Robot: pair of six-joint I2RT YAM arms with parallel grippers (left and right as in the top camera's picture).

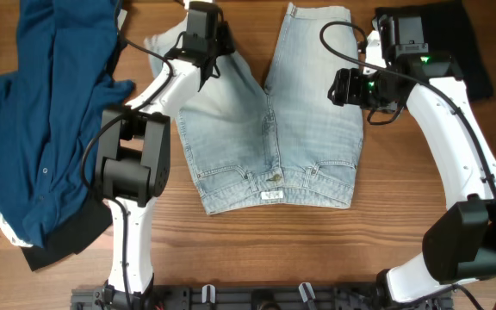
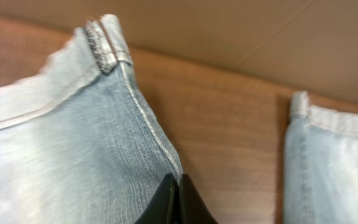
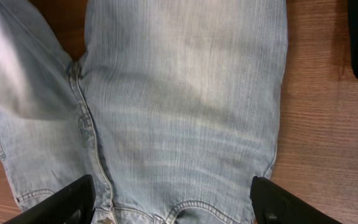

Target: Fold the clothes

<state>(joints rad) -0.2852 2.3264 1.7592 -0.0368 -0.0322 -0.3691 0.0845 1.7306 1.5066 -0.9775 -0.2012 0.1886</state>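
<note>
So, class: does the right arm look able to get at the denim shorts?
Probably yes: the right arm's open fingers hang directly over the denim shorts, with nothing between.

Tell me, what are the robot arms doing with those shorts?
They're set to fold pale-blue denim shorts spread on the wooden table. The left arm has its jaws pinched shut on one leg's inner edge. The right arm hovers over the other leg, jaws open. Nothing is folded yet.
</note>
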